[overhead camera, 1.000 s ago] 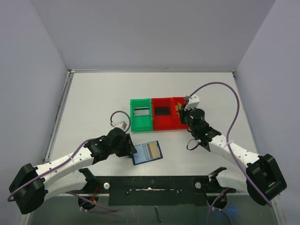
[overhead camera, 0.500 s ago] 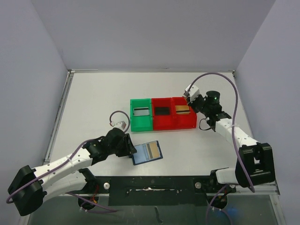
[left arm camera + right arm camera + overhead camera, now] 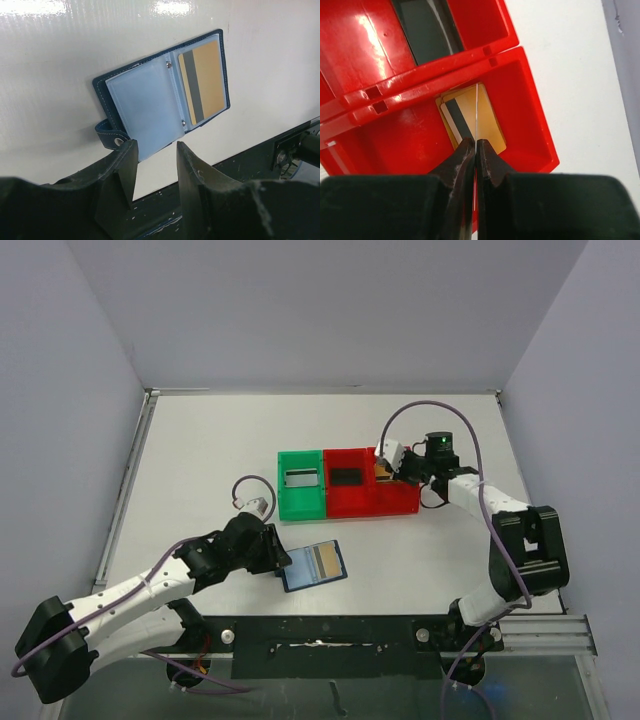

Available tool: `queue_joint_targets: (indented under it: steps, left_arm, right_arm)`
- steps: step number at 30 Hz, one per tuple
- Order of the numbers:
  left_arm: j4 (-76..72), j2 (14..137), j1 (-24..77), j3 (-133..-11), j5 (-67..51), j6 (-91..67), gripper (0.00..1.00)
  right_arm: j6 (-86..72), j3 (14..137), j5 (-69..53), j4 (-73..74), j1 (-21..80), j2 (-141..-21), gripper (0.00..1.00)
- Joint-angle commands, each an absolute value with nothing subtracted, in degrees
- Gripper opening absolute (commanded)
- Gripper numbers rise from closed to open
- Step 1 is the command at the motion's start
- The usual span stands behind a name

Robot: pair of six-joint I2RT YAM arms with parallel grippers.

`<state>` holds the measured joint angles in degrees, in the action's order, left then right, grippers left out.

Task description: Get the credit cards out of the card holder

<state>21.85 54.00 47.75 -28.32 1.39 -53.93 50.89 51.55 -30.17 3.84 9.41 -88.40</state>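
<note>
The card holder [image 3: 315, 565] lies open and flat on the bench [image 3: 200, 470] near its front edge, with a tan striped card [image 3: 206, 80] in its right pocket. The left gripper [image 3: 156, 145] is released, and the holder's near edge shows between its fingers. Bare bench stretches beyond it. The right gripper [image 3: 475, 142] is clenched on a thin card [image 3: 476, 107], held edge-up above the tan cards [image 3: 487, 122] lying in the end red bin [image 3: 532, 115]. The bin's walls are close on every side.

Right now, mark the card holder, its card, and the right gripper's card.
card holder [image 3: 142, 107]: left wrist view, clear pocket page
its card [image 3: 207, 75]: left wrist view, gold face
held card [image 3: 476, 112]: right wrist view, upper thin edge
</note>
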Motion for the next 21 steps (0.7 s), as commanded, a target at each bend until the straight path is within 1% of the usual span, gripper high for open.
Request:
queue_joint_targets:
  steps: [1, 11, 18, 21]
  left_arm:
    - [20.65, 54.05, 47.20, -29.94, 1.19, -53.98, 0.35]
    - [19.69, 56.07, 46.85, -30.80, 0.47, -53.45, 0.35]
    - [20.14, 55.99, 46.50, -30.55, 0.44, -53.44, 0.35]
    - [20.13, 55.93, 46.43, -30.37, 0.41, -53.44, 0.35]
  right_arm:
    - [56.09, 53.78, -28.28, 1.52, 9.53, -90.27, 0.00]
    - [58.71, 54.97, -17.68, -6.50, 12.44, -97.73, 0.00]
    - [61.12, 55.99, -18.33, -9.23, 13.07, -100.45, 0.00]
    - [62.12, 57.16, -19.06, -8.01, 13.01, -101.82, 0.04]
